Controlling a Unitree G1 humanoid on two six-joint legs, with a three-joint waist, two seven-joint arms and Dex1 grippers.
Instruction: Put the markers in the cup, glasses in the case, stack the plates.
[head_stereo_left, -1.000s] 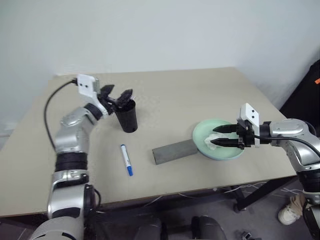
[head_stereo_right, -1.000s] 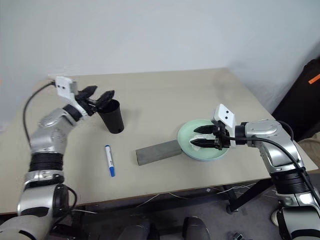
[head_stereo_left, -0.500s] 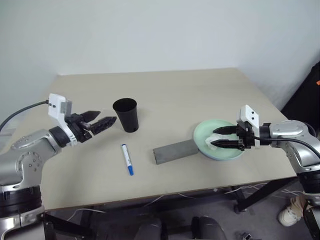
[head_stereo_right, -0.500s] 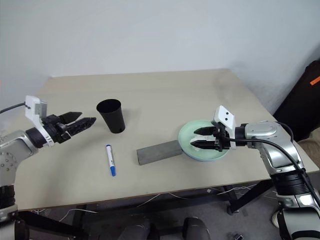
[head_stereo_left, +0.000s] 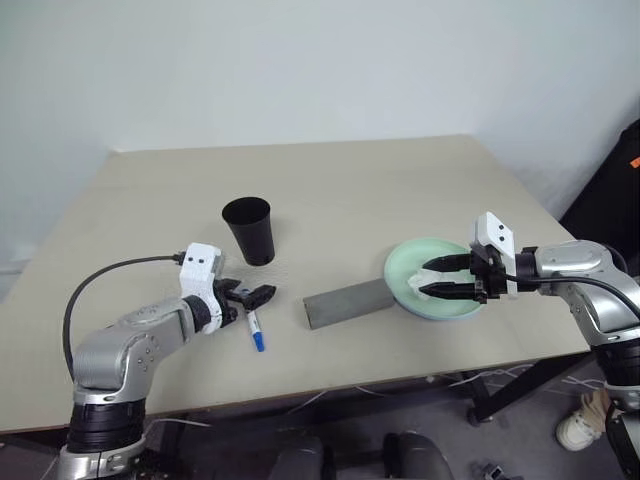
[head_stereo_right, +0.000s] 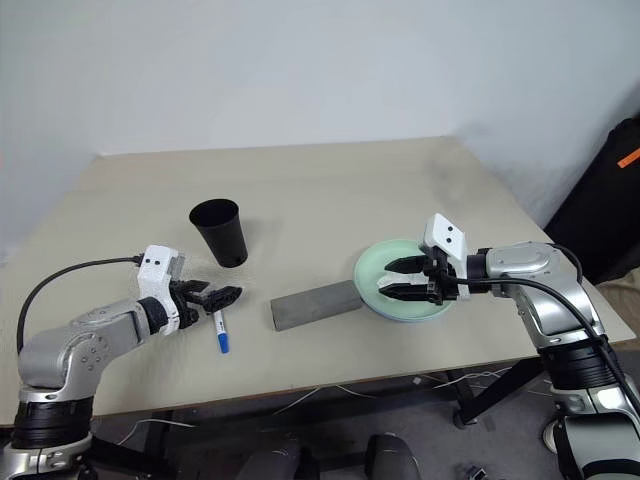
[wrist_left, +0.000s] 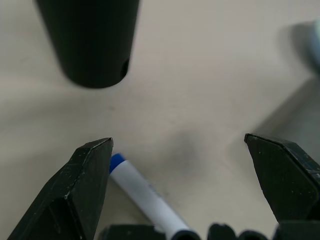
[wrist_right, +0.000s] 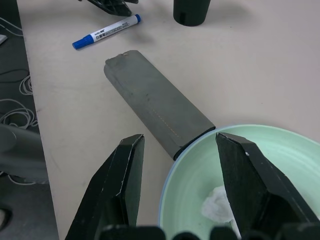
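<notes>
Your left gripper (head_stereo_left: 250, 297) has come down from beside the cup's rim to the table near the front edge, and it is now sitting low over the blue-capped marker (head_stereo_left: 255, 330). Its jaws are standing wide apart and holding nothing; in the left wrist view the marker (wrist_left: 145, 194) is lying on the table between the two fingers, close to one fingertip (wrist_left: 95, 165), with its blue end pointing toward the cup (wrist_left: 90, 40). I cannot tell whether that finger is touching the marker.

The cup (head_stereo_left: 249, 230) is standing upright on the table (head_stereo_left: 330, 190), just beyond the marker and apart from your left gripper.

Your right gripper (head_stereo_left: 440, 278) has not shifted; it is hovering over the mint green plate (head_stereo_left: 405, 265), jaws partly spread and gripping nothing. In the right wrist view its fingers (wrist_right: 125, 175) are framing the plate's rim (wrist_right: 172, 175), and a crumpled white tissue (wrist_right: 220, 205) is lying inside the plate. A light blue edge is showing under the green plate.

The grey case (head_stereo_left: 350, 302) is lying closed on the table between the marker and the plates, with one end touching or tucked just under the plate's rim.
</notes>
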